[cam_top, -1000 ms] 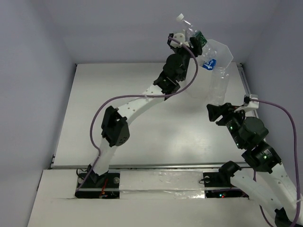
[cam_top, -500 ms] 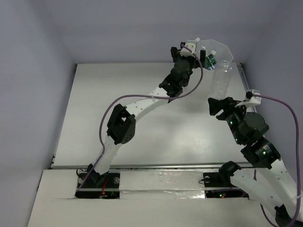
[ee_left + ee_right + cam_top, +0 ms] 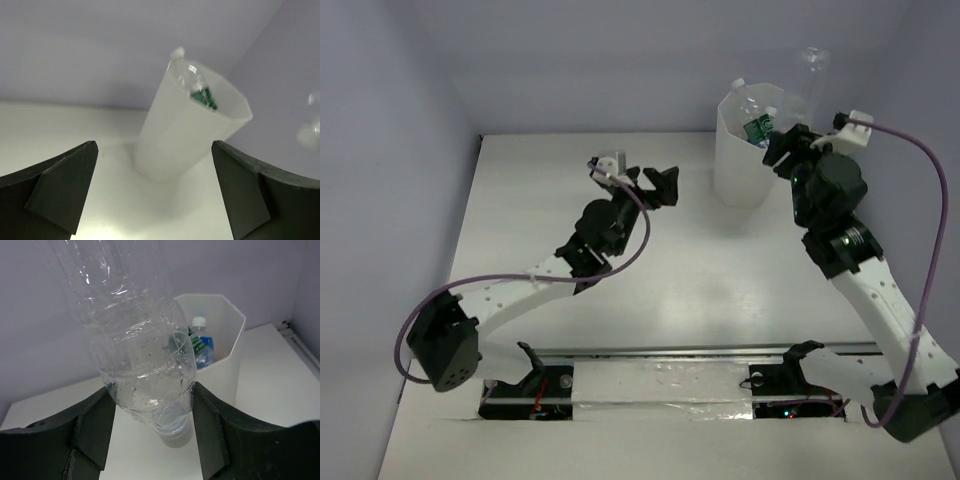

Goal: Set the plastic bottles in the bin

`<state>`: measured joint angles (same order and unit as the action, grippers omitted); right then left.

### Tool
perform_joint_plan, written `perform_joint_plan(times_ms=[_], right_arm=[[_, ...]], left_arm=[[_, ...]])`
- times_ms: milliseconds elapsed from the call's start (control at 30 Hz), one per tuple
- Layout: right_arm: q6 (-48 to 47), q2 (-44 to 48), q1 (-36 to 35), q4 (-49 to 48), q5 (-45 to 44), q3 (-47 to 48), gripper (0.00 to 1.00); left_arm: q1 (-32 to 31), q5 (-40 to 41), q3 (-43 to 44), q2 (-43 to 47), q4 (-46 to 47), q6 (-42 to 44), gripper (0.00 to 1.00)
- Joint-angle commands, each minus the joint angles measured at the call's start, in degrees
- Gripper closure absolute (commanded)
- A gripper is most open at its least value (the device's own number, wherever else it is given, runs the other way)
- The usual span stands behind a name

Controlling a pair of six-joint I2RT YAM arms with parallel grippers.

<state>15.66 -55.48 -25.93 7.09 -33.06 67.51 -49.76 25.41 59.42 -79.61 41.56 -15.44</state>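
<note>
top view: the right gripper is pinching a clear bottle at the bin rim. i think it should be bringing the bottle over the middle of the opening before it lets go.
left wrist: the left gripper is standing wide open and holding nothing.
right wrist: the jaws are squeezing the clear bottle at both sides, and other bottles are lying inside the bin.

One bin, and I make it three showing: green-label bottle, blue-label bottle, clear bottle (deeper in, can't tell).
</note>
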Motion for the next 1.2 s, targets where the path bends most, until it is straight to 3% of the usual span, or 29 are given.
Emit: perform_joint_plan(times_ms=[0,167,333,533,833,967,1000,1167], right_arm=[[-3.6,-6.8,5.4,-6.6,4.0,5.5,0.74],[-8.1,-21.7,11.6,-7.4,6.2,18.5,0.73],[-11.3,-30.3,14.8,-6.6,8.8,26.7,0.72],[-13.8,-39.8,17.6,-8.3,11.0,30.0,0.72],[-10.0,-41.5,17.6,-11.7,16.5,24.7,0.68],[-8.2,-40.3,17.6,-13.8,15.4,21.2,0.50],[-8.0,-39.4,17.6,-14.2,15.3,20.7,0.39],[-7.8,-37.1,17.6,-12.9,13.8,20.0,0.28]], left_arm=[[-0.8,-1.2,-12.7,5.9,2.5,-9.9,0.03],[-2.4,-2.9,-27.7,14.6,1.3,-14.8,0.04],[-5.1,-2.6,-34.9,25.6,-2.9,-16.4,0.04],[-6.5,-2.7,-40.3,39.1,-11.2,-14.8,0.04],[-7.1,1.5,-47.0,51.1,-13.4,-12.6,0.04],[-7.1,1.7,-47.0,51.1,-13.3,-11.8,0.04],[-7.1,1.7,-46.9,50.8,-13.7,-11.8,0.04],[-7.1,2.0,-46.5,50.4,-14.3,-11.9,0.03]])
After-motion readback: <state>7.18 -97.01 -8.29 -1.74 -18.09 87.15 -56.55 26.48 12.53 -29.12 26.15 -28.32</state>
